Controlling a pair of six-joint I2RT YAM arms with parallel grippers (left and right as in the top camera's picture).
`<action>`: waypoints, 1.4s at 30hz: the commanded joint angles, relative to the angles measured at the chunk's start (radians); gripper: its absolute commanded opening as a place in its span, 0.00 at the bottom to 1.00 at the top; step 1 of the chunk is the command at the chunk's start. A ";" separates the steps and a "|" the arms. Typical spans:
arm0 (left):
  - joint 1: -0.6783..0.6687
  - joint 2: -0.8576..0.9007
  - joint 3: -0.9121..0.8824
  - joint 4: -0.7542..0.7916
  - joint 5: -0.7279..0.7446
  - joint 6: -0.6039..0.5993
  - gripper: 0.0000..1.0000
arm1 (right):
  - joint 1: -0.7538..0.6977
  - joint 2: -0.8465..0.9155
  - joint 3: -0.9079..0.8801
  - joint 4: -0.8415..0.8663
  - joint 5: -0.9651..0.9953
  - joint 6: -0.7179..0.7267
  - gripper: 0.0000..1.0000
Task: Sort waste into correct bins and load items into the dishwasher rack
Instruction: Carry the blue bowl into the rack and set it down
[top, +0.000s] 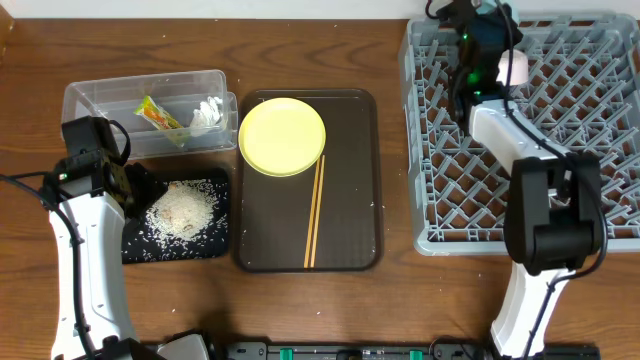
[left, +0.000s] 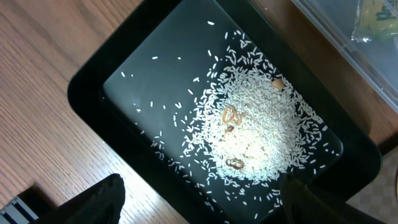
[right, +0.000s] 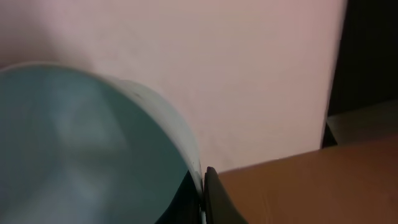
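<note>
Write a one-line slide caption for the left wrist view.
White rice scattered in a black tray on a wooden table.

A bare table (top: 392, 150) strip between serving tray (top: 377, 185) and dishwasher rack (top: 440, 190) lies open.

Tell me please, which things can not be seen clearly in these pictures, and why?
The blue bowl: right wrist view, blurred, cut off by the left and bottom edges.
The brown bits in the rice: left wrist view, too small to identify.
The rack under the right arm: overhead view, the arm hides that part.
</note>
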 joint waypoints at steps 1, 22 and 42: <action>0.003 -0.006 0.007 -0.002 -0.002 -0.017 0.82 | 0.002 0.021 0.005 -0.025 0.059 0.004 0.01; 0.003 -0.006 0.007 -0.002 -0.003 -0.017 0.82 | 0.107 -0.040 0.005 -0.574 0.047 0.863 0.01; 0.003 -0.006 0.007 -0.002 -0.003 -0.016 0.82 | 0.120 -0.220 0.005 -0.898 -0.316 1.099 0.20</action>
